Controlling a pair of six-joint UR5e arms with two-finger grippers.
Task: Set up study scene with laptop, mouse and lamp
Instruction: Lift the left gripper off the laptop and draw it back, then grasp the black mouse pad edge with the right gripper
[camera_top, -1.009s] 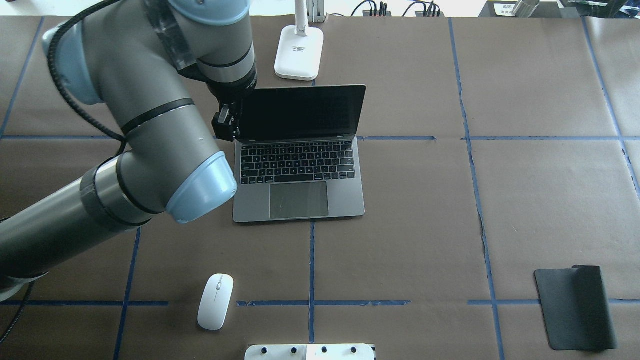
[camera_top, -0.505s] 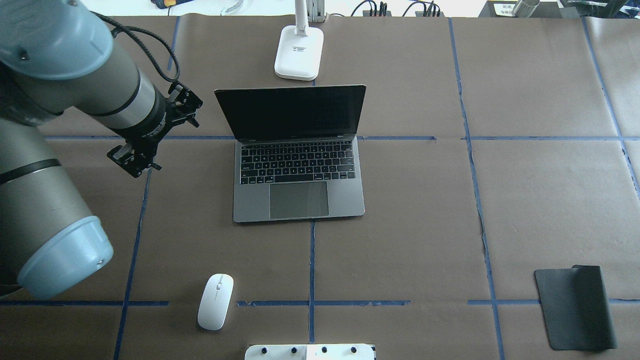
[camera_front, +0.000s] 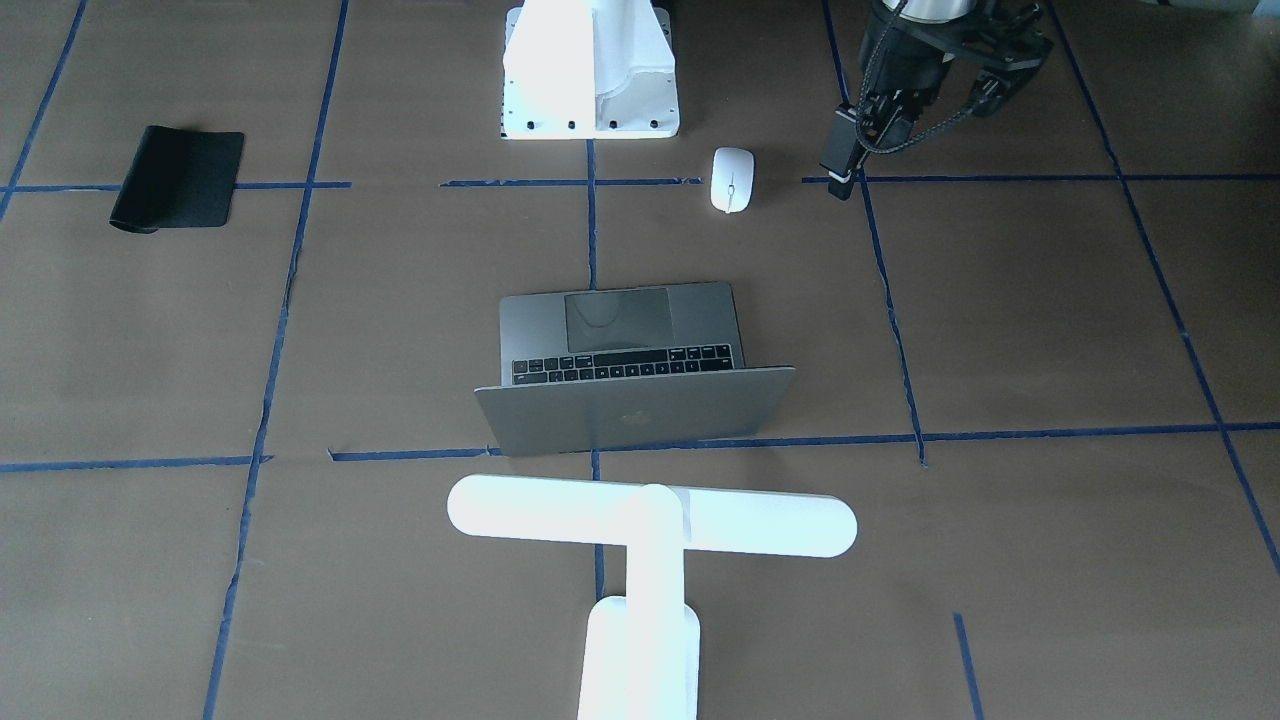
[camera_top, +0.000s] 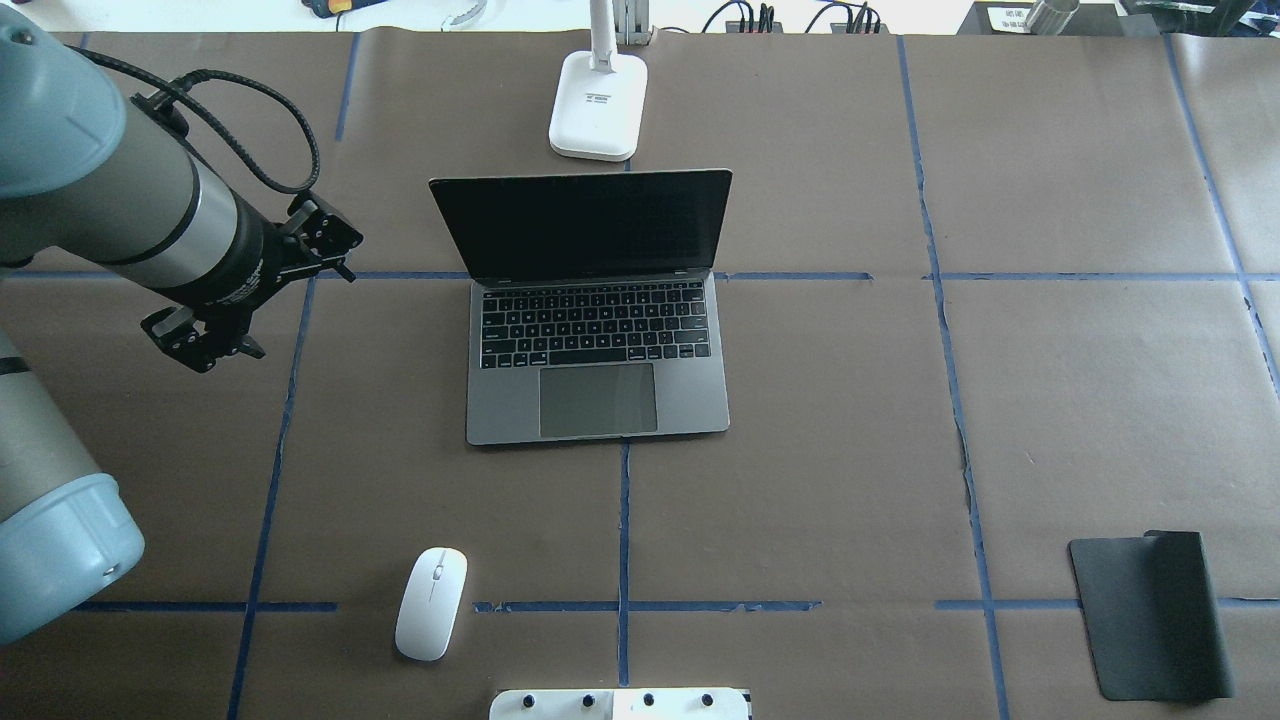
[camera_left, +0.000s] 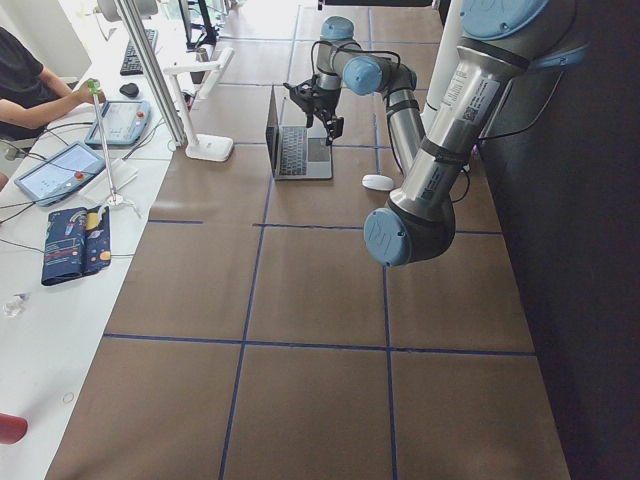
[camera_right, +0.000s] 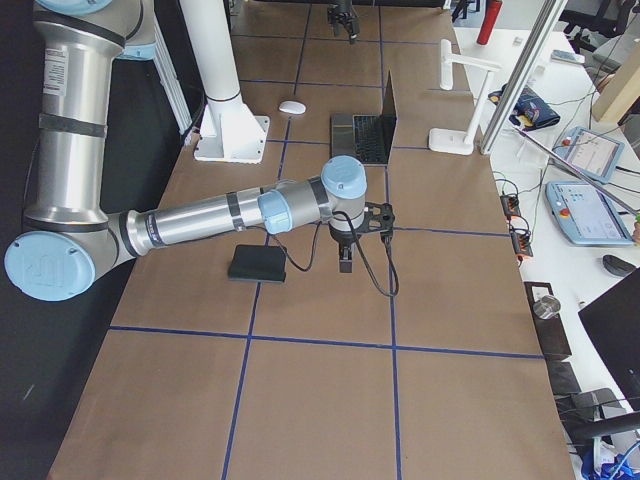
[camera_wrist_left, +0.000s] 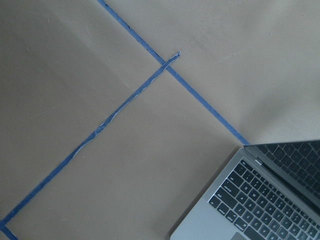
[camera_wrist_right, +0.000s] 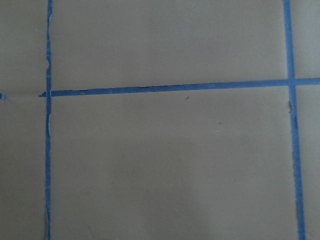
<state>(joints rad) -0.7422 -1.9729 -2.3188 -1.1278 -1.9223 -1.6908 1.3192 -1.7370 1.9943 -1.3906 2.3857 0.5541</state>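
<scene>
1. A slim space-grey metal laptop (camera_top: 598, 400) sits open on a brown paper-covered surface (camera_top: 850, 450) marked with blue tape lines. Its screen is dark, its lid leans slightly back, and its black keys and trackpad face me.
2. A bright white T-shaped lamp (camera_front: 650, 525) stands just behind the laptop's lid, on the side away from me. Its long bar runs roughly parallel to the lid.
3. A small glossy white oval mouse (camera_top: 431, 603) lies on my side of the laptop and toward my left, apart from it. It is near a white boxy pedestal with bolt holes (camera_front: 590, 70).
4. A black rectangular mouse pad (camera_top: 1150, 615) lies with one side curled over, well apart from the laptop, on my side and far to my right.
5. My left arm (camera_top: 150, 230) is off the laptop's left side. The left jaws hang above bare surface there, clear of the laptop. They are wide open.
6. My right arm (camera_right: 200, 225) stretches out well to the laptop's right. The right jaws point down over bare surface near the mouse pad. They are wide open too.
</scene>
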